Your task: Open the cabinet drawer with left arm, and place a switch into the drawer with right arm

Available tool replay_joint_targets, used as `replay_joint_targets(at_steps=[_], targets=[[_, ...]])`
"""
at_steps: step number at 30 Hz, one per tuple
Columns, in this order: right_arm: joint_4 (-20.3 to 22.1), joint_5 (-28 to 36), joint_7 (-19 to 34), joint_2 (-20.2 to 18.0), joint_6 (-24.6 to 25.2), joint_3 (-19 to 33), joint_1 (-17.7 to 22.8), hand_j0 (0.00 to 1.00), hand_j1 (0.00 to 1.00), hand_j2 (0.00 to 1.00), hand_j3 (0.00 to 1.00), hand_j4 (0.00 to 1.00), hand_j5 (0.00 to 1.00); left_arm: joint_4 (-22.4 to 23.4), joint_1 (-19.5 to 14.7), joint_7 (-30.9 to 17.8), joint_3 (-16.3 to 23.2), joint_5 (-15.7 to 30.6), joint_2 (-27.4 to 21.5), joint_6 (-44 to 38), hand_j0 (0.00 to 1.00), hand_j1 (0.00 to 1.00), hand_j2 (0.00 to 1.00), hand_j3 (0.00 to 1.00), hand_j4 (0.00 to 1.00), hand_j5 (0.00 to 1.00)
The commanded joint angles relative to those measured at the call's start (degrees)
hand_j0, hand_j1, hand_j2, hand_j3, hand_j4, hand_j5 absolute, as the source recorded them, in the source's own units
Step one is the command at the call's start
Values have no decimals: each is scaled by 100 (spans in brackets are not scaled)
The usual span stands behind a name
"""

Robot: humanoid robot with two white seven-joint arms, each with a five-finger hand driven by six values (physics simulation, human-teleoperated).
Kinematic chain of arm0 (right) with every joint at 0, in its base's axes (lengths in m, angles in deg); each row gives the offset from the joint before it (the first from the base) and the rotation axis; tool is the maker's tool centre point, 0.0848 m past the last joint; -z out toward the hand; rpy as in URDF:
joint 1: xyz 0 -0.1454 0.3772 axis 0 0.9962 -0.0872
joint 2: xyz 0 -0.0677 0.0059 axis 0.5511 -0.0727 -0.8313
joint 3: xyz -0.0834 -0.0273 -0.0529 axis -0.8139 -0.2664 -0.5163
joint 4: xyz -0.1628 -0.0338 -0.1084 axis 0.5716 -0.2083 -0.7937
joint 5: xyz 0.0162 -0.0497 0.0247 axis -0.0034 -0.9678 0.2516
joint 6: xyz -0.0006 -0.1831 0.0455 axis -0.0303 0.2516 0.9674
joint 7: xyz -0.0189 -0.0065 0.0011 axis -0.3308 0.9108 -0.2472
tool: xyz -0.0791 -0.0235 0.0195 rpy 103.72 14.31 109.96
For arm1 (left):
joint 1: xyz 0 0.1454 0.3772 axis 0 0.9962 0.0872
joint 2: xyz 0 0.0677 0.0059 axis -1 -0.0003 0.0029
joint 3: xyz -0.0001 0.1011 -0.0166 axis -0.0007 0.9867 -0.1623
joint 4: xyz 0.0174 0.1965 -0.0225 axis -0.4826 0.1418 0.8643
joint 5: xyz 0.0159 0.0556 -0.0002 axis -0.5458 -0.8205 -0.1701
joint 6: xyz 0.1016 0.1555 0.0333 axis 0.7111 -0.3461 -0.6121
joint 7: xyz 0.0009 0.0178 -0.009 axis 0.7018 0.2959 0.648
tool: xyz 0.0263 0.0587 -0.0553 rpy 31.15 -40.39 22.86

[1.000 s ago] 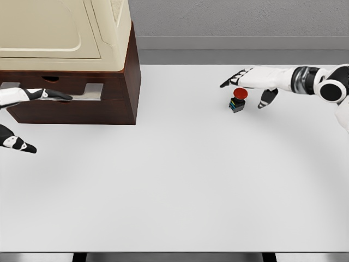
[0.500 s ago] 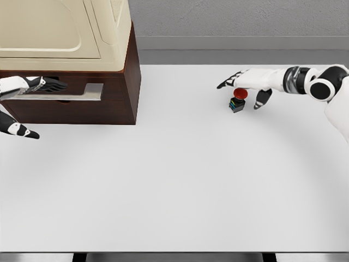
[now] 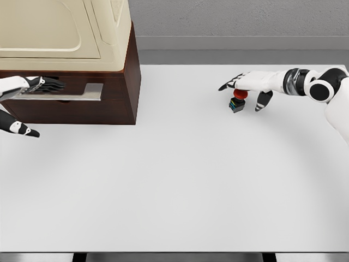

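1. We see the cabinet (image 3: 82,60) at the far left of the white table (image 3: 180,185): cream upper body on a dark brown base, with the drawer (image 3: 71,103) set in that base.
2. The drawer's grey metal handle (image 3: 76,93) runs along the top of the drawer front. From this view we cannot tell how far the drawer stands out from the base.
3. Our left hand (image 3: 32,86) enters at the left edge. Its dark fingers are stretched out nearly straight over the left part of the handle, not gripping it; the thumb (image 3: 19,130) hangs lower, apart from the drawer front.
4. The switch (image 3: 238,101), a red mushroom button on a small dark block, stands upright on the table at the far right, well apart from the cabinet.
5. Our right hand (image 3: 248,84) hovers directly over the switch, palm down, fingers stretched out and spread, thumb (image 3: 263,100) pointing down just to the right of the button. It holds nothing; we cannot tell whether the palm touches the red cap.
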Motion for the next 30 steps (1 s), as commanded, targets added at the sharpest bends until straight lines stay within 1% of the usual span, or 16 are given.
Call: replay_joint_targets(at_steps=[1,4,5,6,14,17,30], targets=[[-2,36,-2,3,15,15,0,100,100,100,100,100,100,7,0,44,-8,-15,-9,-67,96,96,96,96,96,96],[-2,36,-2,21,15,15,-9,100,100,100,100,100,100,33,18,44,1,-147,-9,-128,96,96,96,96,96,96],[-2,36,-2,38,15,15,-9,100,100,100,100,100,100,33,18,53,1,-287,-9,-190,96,96,96,96,96,96],[-2,36,-2,38,15,15,-9,100,100,100,100,100,100,42,26,53,1,-314,-17,-190,96,96,96,96,96,96],[-37,36,-2,38,15,15,-44,100,100,100,100,100,100,60,26,114,1,-349,-17,-233,96,96,96,96,96,96],[-37,36,-2,38,15,15,-44,100,100,100,100,100,100,130,53,114,1,-490,-17,-234,96,96,96,96,96,96],[-2,44,-2,12,15,33,-88,100,100,100,100,100,100,314,88,114,36,-578,-9,-234,96,96,96,96,96,96]])
